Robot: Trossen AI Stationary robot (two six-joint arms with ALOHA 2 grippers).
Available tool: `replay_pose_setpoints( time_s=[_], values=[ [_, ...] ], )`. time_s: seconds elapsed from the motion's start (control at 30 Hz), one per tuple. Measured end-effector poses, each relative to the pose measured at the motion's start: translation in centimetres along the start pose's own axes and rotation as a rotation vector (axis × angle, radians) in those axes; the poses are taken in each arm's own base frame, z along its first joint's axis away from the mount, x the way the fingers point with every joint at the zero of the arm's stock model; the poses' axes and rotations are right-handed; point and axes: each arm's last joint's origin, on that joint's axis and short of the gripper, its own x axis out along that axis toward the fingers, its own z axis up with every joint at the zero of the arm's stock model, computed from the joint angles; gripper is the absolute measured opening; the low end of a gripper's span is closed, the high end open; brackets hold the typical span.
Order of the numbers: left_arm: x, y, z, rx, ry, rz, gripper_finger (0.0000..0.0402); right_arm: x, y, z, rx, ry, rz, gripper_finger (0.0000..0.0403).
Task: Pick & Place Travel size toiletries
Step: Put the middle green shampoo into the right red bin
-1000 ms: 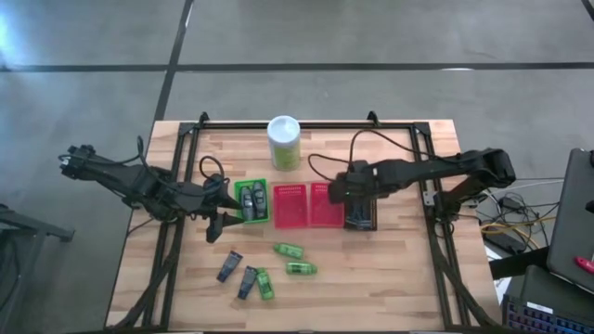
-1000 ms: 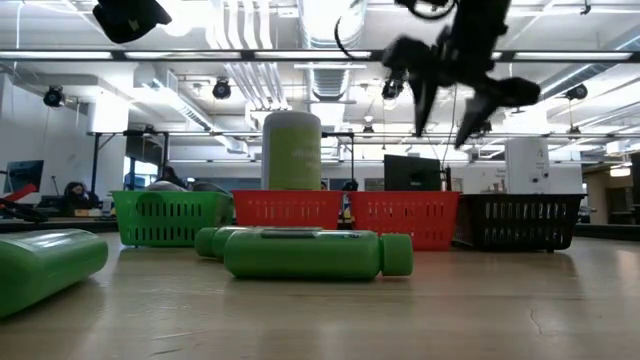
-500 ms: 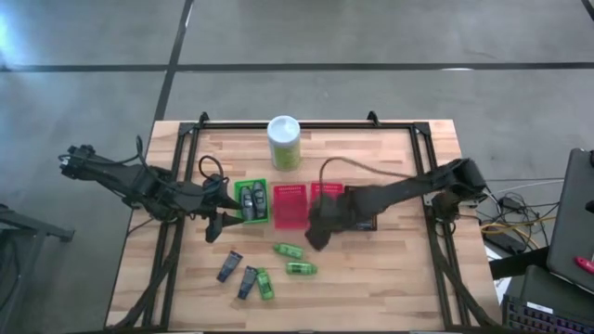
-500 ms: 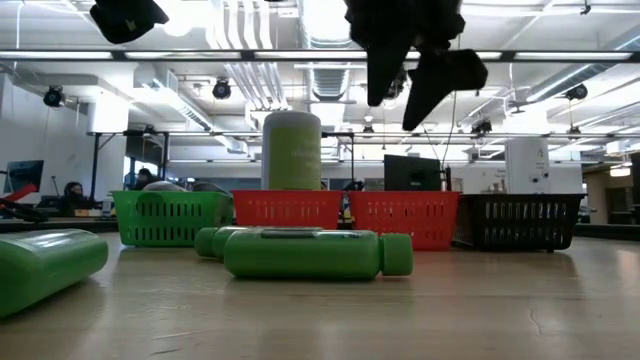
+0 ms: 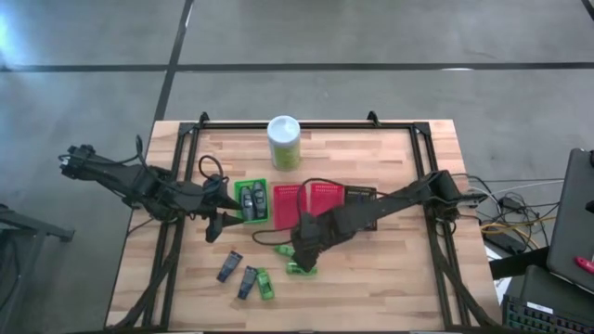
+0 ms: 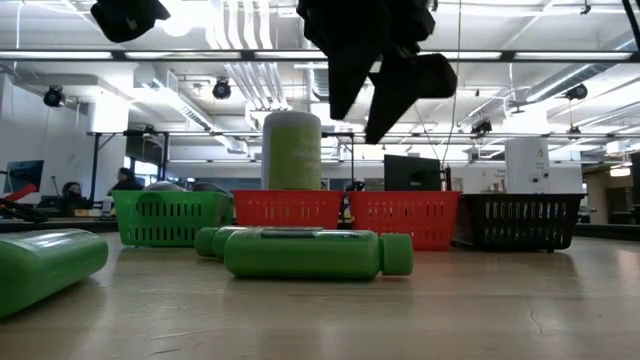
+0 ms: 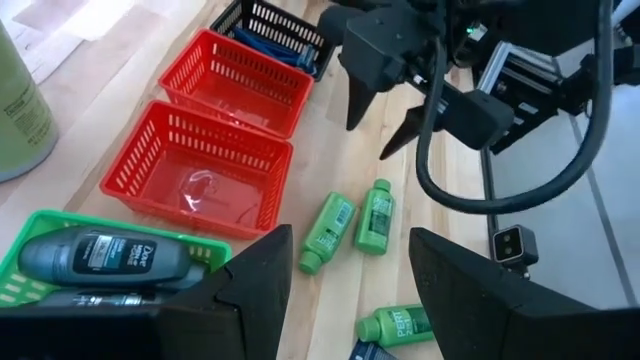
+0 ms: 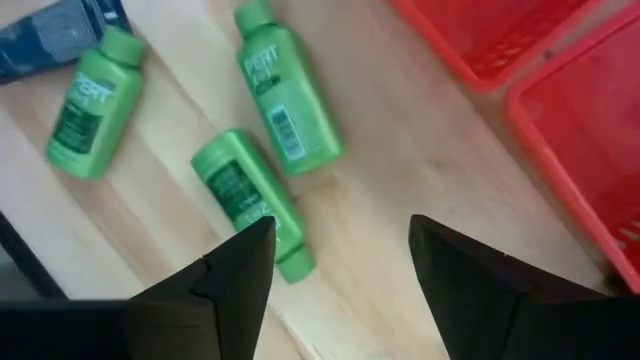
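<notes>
My right gripper (image 5: 299, 252): fingers spread wide, empty, poised above the near middle of the table (image 5: 390, 288) over two green mini bottles. Directly under it: one green bottle (image 8: 250, 200) and a second green bottle (image 8: 283, 92) beside it, both lying flat on the bare wood, caps pointing opposite ways. A little farther left: a third green bottle (image 8: 91, 108), lying next to a dark grey tube (image 8: 72, 32); from above, a second dark grey tube (image 5: 229, 266) sits just left of that pair. Just beyond my gripper, toward the far side: two red baskets (image 5: 325, 199) standing side by side, and to their right a black basket (image 7: 280, 30) partly under my arm. Left of the red pair: a green basket (image 5: 251, 199), holding dark grey toiletry tubes (image 7: 100, 258). My left gripper (image 5: 219, 211): fingers parted, holding nothing, stationed at the green basket's left edge. Far middle of the table: one tall green canister with a white lid (image 5: 284, 141), upright, well apart from the loose items.
</notes>
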Motion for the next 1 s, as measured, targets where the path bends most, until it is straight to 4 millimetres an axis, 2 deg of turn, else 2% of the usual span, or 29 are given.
replay_pose_setpoints(
  time_s=[0.27,0.63,0.77,0.9,1.0],
  values=[
    [0.0,-0.1,0.0,-0.046,0.007,-0.022,0.0206,-0.4,0.0,-0.2,-0.015,-0.018,-0.010,0.0252],
    [0.0,-0.1,0.0,-0.063,0.007,-0.023,0.0206,1.0,1.6,-3.2,-0.244,0.003,0.048,0.0279],
    [0.0,-0.1,0.0,-0.063,0.008,-0.023,0.0206,2.7,2.0,-3.7,-0.353,-0.009,0.099,0.0289],
    [0.0,-0.1,0.0,-0.063,0.009,-0.022,0.0206,5.0,2.1,-4.4,-0.471,0.027,0.067,0.0299],
    [0.0,-0.1,0.0,-0.062,0.011,-0.020,0.0206,6.3,2.1,-4.6,-0.495,0.048,0.041,0.0306]
  ],
)
